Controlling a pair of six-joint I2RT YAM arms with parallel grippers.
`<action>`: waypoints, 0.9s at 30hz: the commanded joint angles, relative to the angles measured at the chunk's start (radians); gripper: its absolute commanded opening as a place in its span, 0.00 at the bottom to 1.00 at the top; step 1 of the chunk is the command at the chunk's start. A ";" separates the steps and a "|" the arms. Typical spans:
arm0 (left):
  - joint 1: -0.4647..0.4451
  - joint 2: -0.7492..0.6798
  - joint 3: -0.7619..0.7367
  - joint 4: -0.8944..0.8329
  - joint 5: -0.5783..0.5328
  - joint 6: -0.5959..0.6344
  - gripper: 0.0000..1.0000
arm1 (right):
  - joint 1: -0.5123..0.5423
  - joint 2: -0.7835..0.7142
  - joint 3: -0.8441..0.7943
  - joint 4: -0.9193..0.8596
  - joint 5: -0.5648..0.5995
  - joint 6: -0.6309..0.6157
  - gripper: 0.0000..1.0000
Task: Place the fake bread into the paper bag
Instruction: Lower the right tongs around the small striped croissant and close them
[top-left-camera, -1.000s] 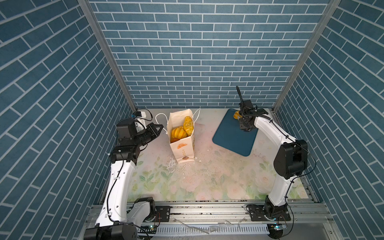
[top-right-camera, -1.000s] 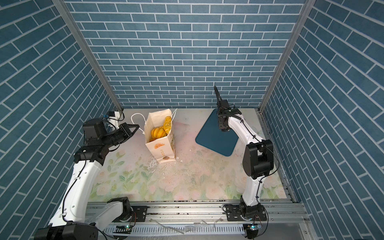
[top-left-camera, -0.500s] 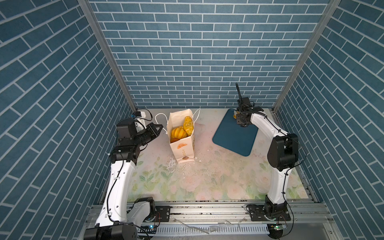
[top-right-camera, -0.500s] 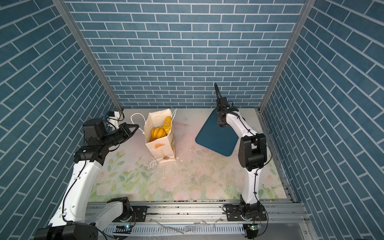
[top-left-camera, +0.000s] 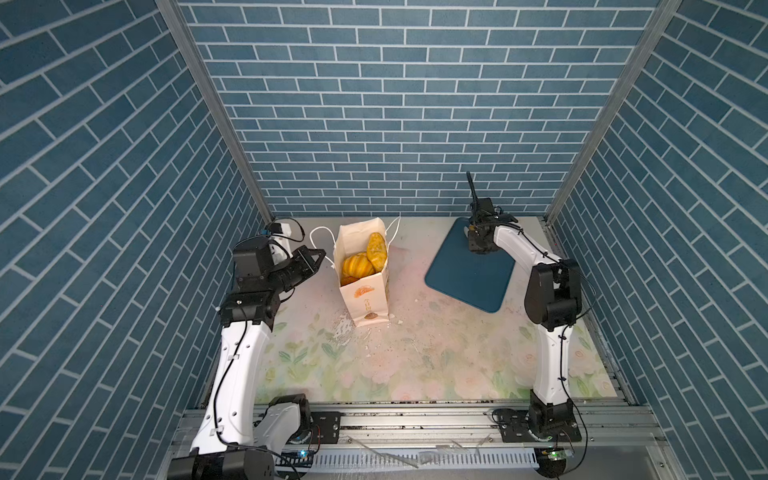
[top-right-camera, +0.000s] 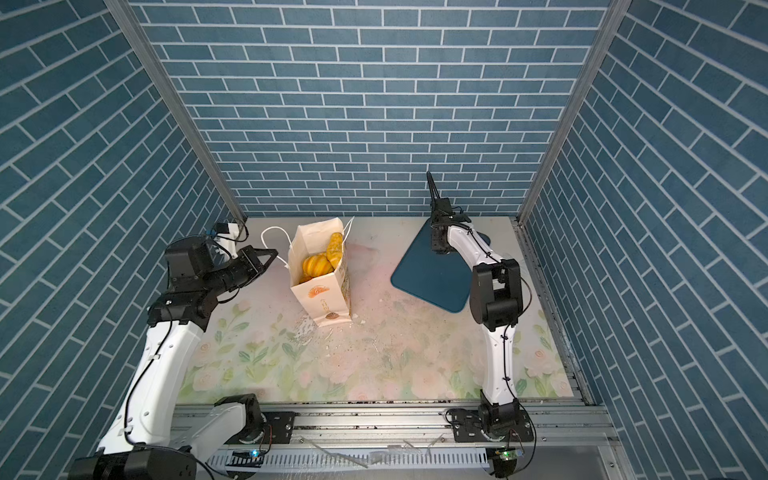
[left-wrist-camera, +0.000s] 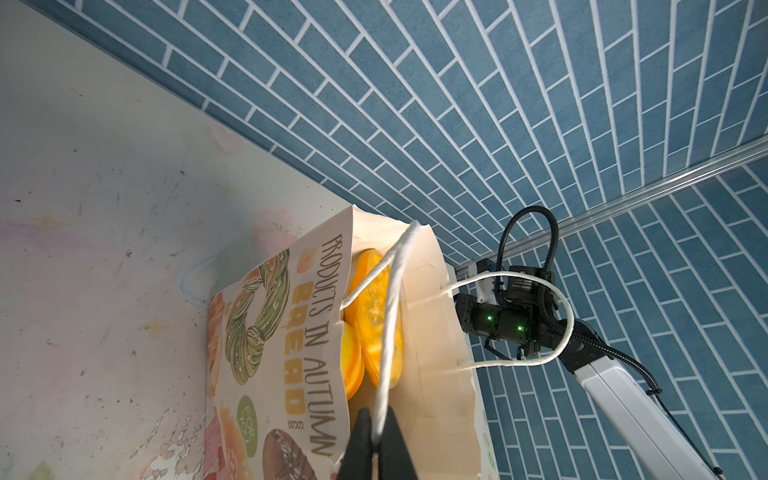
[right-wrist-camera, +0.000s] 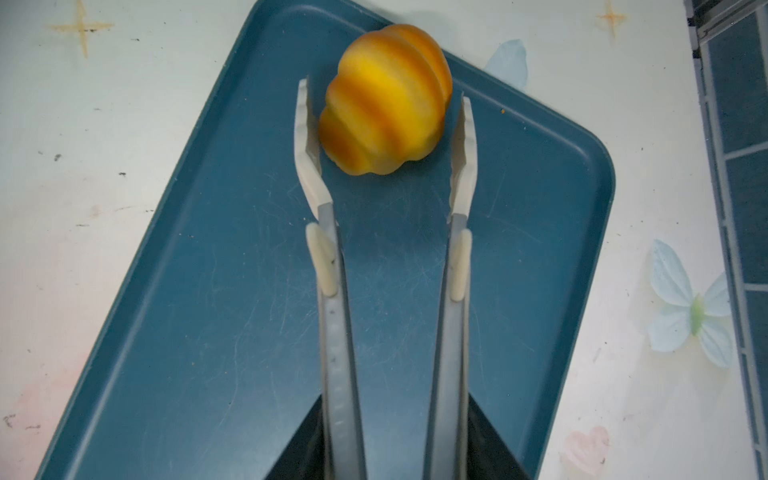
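Golden-orange and glossy, a toy croissant (right-wrist-camera: 384, 99) lies near one corner of the dark blue tray (right-wrist-camera: 187, 311). It sits between the two cream tips of the metal tongs (right-wrist-camera: 336, 332). The tips stand apart, one just beside the croissant and the other with a clear gap, so nothing is pinched. The right gripper (right-wrist-camera: 395, 453) is clamped on the tongs' handles, its dark fingers outside the two arms. In both top views this gripper points down over the tray's far end and hides the croissant from me.

The rest of the fake bread that I can see is inside the paper bag (top-left-camera: 365, 299) (top-right-camera: 324, 299). A ridged croissant (top-left-camera: 356, 266) lies there with an oval loaf (top-left-camera: 377, 251) leaning above it. The bag stands upright on the floral worktop (top-left-camera: 415, 353) with its mouth open, well apart from the tray. Crumbs and scuffed patches lie on the worktop at its foot.

The left gripper (left-wrist-camera: 376, 444) is closed on the near white cord handle (left-wrist-camera: 390, 316) and holds it out loosely beside the bag's mouth. In a top view this gripper (top-left-camera: 313, 255) sits just beside the bag's upper edge. The far handle (left-wrist-camera: 552, 316) loops free.
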 joint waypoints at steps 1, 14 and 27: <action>0.002 -0.012 0.011 -0.010 -0.004 0.020 0.08 | -0.008 -0.015 -0.006 0.047 -0.018 0.012 0.44; 0.002 -0.013 0.004 0.001 -0.005 0.018 0.08 | 0.001 -0.154 -0.188 0.097 -0.060 -0.009 0.35; 0.002 -0.012 -0.012 0.023 0.008 0.013 0.08 | 0.072 -0.397 -0.504 0.100 -0.169 -0.029 0.34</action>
